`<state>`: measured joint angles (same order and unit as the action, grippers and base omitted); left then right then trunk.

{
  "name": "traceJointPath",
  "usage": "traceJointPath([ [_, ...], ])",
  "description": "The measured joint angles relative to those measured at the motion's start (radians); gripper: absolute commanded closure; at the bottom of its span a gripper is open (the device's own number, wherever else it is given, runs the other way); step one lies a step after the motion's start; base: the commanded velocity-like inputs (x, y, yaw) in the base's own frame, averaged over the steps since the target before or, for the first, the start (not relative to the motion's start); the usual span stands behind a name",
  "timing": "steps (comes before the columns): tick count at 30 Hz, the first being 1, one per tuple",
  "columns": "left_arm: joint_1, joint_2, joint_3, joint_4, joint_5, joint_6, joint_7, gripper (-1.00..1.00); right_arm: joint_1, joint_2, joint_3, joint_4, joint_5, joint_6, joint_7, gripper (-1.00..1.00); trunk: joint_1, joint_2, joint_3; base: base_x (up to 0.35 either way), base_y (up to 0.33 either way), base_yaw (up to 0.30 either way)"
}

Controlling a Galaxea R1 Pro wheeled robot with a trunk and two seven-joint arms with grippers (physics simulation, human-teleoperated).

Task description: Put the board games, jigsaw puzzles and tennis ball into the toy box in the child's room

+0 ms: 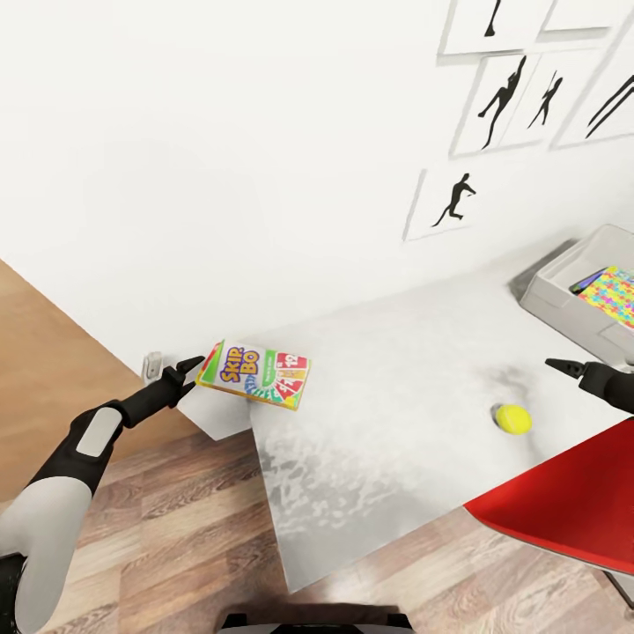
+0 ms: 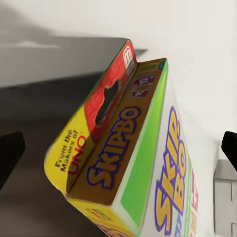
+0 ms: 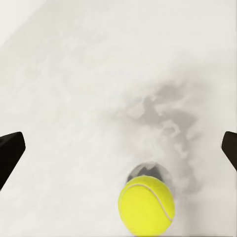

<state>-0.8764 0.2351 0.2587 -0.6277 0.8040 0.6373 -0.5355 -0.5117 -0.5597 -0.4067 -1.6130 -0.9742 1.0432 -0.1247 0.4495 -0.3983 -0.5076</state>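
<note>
A jigsaw puzzle [image 1: 608,295] already lies in the toy box [image 1: 563,291], far right. The Skip-Bo game [image 1: 254,373] and tennis ball [image 1: 512,418] remain on the tabletop [image 1: 396,370]; both tools, left [image 1: 192,365] and right [image 1: 563,366], spread wide, grasp nothing.

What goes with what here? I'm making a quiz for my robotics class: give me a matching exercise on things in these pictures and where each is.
Things:
1. Skip-Bo box
2. tennis ball
3. jigsaw puzzle
4. red chair

Places:
A. inside the toy box
B. at the table's left edge, by the left gripper
C. beside the table's near right edge
D. loose on the tabletop

Pairs: 1-B, 2-D, 3-A, 4-C
</note>
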Motion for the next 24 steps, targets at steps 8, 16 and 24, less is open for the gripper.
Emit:
traceJointPath([
  [8,0.0,0.0,0.0,0.0,0.0,0.0,0.0,-1.0,0.004,0.0,0.0,0.0,0.0,0.0,0.0,-1.0,0.0,0.0,0.0,0.0,0.0,-0.015],
  [16,0.001,0.0,-0.001,0.0,0.0,0.0,0.0,-1.0,0.005,0.0,0.0,0.0,0.0,0.0,0.0,-1.0,0.0,0.0,0.0,0.0,0.0,-0.004],
  [24,0.001,0.0,0.0,0.0,-0.001,0.0,0.0,-1.0,0.006,0.001,0.0,0.0,0.0,0.0,0.0,-1.0,0.0,0.0,0.0,0.0,0.0,-0.001],
])
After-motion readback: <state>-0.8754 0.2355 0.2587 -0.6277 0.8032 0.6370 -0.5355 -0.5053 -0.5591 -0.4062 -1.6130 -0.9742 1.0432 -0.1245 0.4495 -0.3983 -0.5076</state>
